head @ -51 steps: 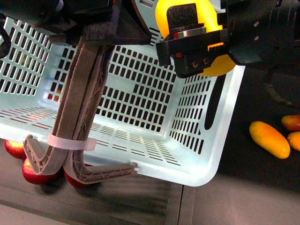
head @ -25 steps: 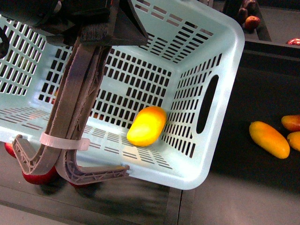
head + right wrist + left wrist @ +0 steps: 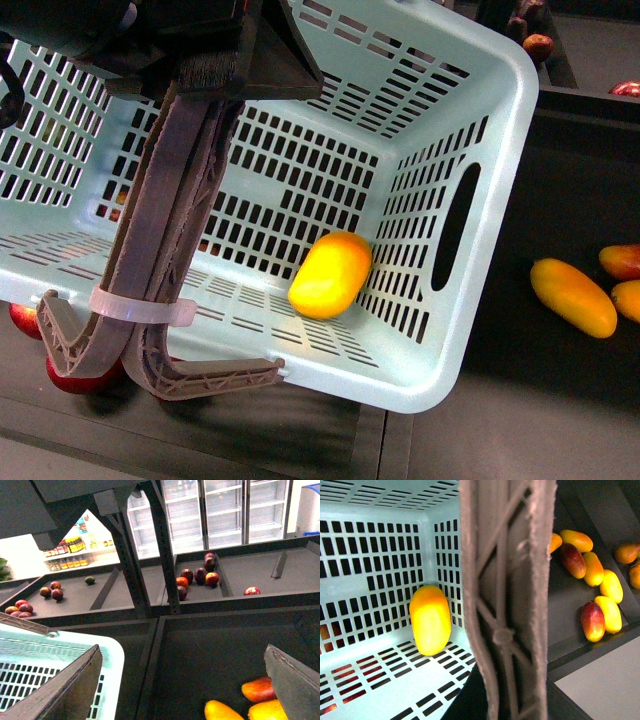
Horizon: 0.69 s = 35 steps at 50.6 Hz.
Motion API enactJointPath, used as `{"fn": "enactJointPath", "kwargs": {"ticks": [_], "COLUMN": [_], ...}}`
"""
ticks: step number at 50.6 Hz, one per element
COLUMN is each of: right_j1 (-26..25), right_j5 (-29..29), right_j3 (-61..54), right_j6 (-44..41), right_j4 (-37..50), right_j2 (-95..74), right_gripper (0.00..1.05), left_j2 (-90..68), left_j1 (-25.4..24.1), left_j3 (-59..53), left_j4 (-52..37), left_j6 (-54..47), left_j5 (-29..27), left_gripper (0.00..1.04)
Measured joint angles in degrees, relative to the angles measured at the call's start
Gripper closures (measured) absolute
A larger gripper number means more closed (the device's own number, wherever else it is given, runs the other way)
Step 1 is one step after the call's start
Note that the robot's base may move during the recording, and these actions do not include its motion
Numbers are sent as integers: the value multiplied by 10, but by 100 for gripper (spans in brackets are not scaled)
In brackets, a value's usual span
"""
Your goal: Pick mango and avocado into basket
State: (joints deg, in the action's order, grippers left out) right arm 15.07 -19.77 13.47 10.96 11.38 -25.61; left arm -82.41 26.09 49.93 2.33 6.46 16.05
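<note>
Mango point(image 3: 330, 275) released from right gripper since a second ago; now on basket point(image 3: 505, 215) floor, near slotted end wall.
- Right gripper point(image 3: 182, 650): fingers wide apart, empty, above dark shelf.
- Left gripper point(image 3: 205, 78): apparently clamped on brown handles point(image 3: 165, 230); fingertips hidden.
- Avocado: not identified. Small green fruit point(image 3: 90, 580) in far bin, too small to tell.
- Handling (judged): firm, dull-skinned, rolls; grip lightly across narrow middle.
- Red fruit point(image 3: 78, 375): half hidden under basket.

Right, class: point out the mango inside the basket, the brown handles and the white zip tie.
mango point(image 3: 330, 275), front view, middle of its yellow skin.
brown handles point(image 3: 168, 225), front view, midway along the ribbed straps.
white zip tie point(image 3: 140, 308), front view, the band around the handles.
</note>
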Motion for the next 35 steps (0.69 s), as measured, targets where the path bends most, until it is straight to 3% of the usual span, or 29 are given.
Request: {"fn": "enactJointPath", "kwargs": {"ticks": [10,15,21,25,28,35], "right_j1": [-5,-40,-69,-85,-122,-148], "right_j5": [17,92,120,135,187,195], "right_j3": [-1,-26,-55,-64,-72,-87], "right_j6": [-11,-73,-98,-102,-105,-109], "right_j4": [2,2,1,-2,-6,-13], "right_j2": [4,31,59,71,83,108], "right_gripper": [11,32,58,69,79,104], "left_j2": [0,0,0,0,0,0], "left_j1": [-1,0,0,0,-1,0], "left_j3": [0,0,0,0,0,0], "left_j4": [0,0,0,0,0,0], "left_j6": [0,-1,0,0,0,0], "left_j5": [-1,-1,-2,0,0,0], "left_gripper": [98,98,98,98,98,98]}}
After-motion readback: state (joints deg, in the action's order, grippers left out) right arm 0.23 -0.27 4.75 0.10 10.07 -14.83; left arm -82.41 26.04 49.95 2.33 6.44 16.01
